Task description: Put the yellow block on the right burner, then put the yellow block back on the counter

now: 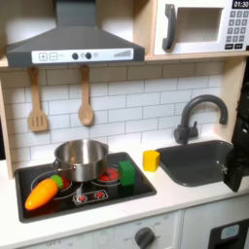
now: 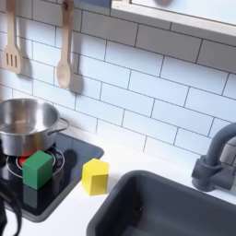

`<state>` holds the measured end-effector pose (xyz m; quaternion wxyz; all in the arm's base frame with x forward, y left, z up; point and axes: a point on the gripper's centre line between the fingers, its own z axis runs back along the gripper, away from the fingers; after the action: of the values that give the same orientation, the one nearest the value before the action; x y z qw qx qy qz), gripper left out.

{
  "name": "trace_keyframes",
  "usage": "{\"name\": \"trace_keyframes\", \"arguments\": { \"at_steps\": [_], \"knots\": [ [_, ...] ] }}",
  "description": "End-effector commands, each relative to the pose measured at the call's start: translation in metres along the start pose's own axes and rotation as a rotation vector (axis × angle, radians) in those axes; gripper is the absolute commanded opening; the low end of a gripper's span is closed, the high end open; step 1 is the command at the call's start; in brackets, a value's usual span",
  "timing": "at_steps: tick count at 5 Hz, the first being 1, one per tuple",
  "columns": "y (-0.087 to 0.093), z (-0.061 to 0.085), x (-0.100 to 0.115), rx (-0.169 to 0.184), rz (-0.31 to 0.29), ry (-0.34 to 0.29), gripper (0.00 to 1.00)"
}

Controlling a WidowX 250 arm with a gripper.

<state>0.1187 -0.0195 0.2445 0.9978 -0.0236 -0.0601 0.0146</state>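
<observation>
Both exterior views show a toy kitchen with white tile walls. A steel pot (image 1: 82, 156) (image 2: 23, 124) stands on the back of the black hob (image 1: 136, 185) (image 2: 81, 152); its interior looks bare and shiny, with nothing visible inside as far as the rim allows. A dark grey sink (image 1: 199, 160) (image 2: 175, 207) sits to the right of the hob in both exterior views, its basin bare, with a dark curved faucet (image 1: 199, 109) (image 2: 214, 161) behind it. The yellow block (image 1: 151, 160) (image 2: 94, 176) is a small, plain, bright yellow cuboid standing upright on the off-white counter (image 1: 185, 199) (image 2: 88, 207), in the strip between the hob's edge and the sink, touching neither. A green block (image 1: 126, 173) (image 2: 38, 169) of about the same size rests on the hob over a red ringed burner, just beside the pot. In the first exterior view an orange toy carrot (image 1: 43, 193) with a green top lies tilted across the hob's left burner. Two wooden utensils, a slotted spatula (image 1: 36, 102) (image 2: 11, 41) and a spoon (image 1: 86, 97) (image 2: 64, 55), hang on the wall. At the first exterior view's right edge a dark shape, the gripper (image 1: 237, 165), is cut off by the frame over the sink's far side; whether its jaws are parted or closed cannot be told. It is well apart from the yellow block. A range hood (image 1: 73, 34) and microwave (image 1: 199, 27) sit above in the first exterior view.
</observation>
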Motion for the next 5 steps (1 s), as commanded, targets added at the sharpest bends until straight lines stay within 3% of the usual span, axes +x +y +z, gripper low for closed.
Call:
{"name": "trace_keyframes", "arguments": {
  "at_steps": [1, 5],
  "knots": [
    [0.000, 0.000, 0.000, 0.000, 0.000, -0.002, 1.00],
    [0.014, -0.022, 0.044, -0.054, 0.065, 0.012, 1.00]
  ]
}}
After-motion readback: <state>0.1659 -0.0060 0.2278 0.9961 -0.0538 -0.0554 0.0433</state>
